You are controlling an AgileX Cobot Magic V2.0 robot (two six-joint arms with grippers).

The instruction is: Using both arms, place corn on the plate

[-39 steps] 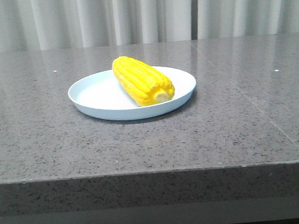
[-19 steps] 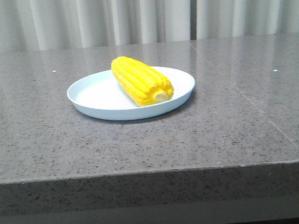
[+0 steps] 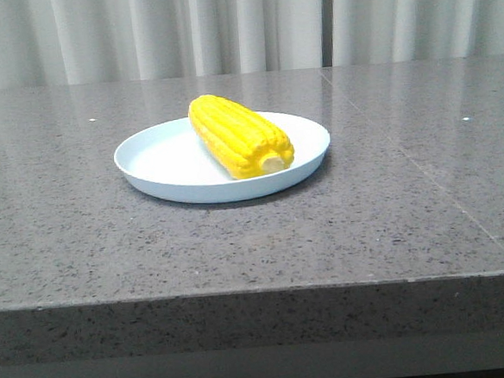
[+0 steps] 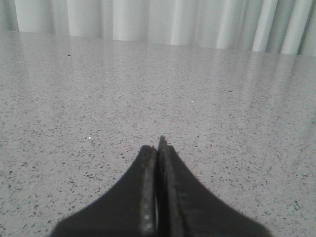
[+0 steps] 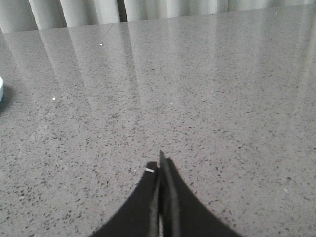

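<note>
Both pincers (image 4: 158, 148) (image 5: 161, 163) away from corn (image 3: 240, 135)

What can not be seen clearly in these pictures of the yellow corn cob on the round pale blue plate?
- Yellow corn cob: its far end and underside are hidden by its own body in the front view.
- Round pale blue plate: the corn covers part of its floor; in the right wrist view only a sliver shows, cut off by the picture edge.
- Left gripper and right gripper: outside the front view.

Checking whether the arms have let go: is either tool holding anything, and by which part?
Nothing is held. The left tool and right tool are both shut and empty; the corn lies on the plate.
</note>
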